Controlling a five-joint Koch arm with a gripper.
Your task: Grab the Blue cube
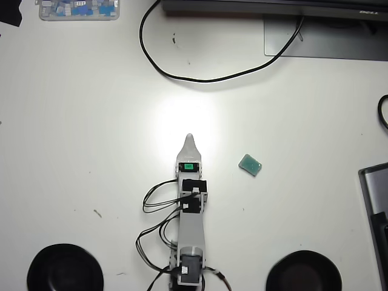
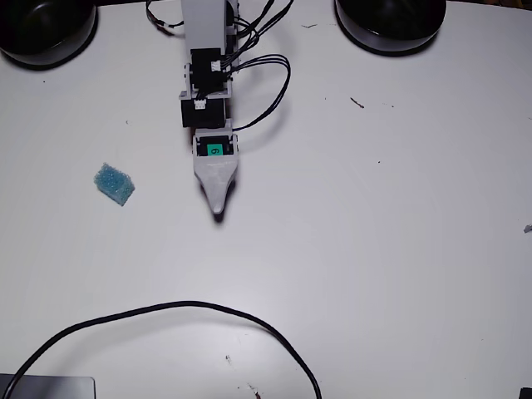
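- Overhead view puts the arm rising from the bottom edge at six o'clock, between two dark bowls [image 1: 65, 268], with the end effector [image 1: 189, 140] pointing to twelve o'clock near the middle of the white bench [image 1: 91, 151].
- Only one pale, pointed tip shows in both views; the jaws seem to lie one behind the other, so I cannot tell whether they are parted or closed.
- Next out, the Blue cube [image 1: 250, 164] lies flat on the bench at about four o'clock from the tip, apart from it and untouched.
- Judged from this, the reach has not yet begun; the next move calls for a swing toward the block, jaws spread, then a descent over it.
- Farthest, a black cable [image 1: 182, 76] loops across, and a clear tray [image 1: 79, 10] of small pieces sits at eleven o'clock.
- Only the overhead view shows that tray; the fixed view, looking from the opposite side, shows the cube's speckled top [image 2: 115, 184] more clearly, at about nine o'clock from the tip [image 2: 218, 214].
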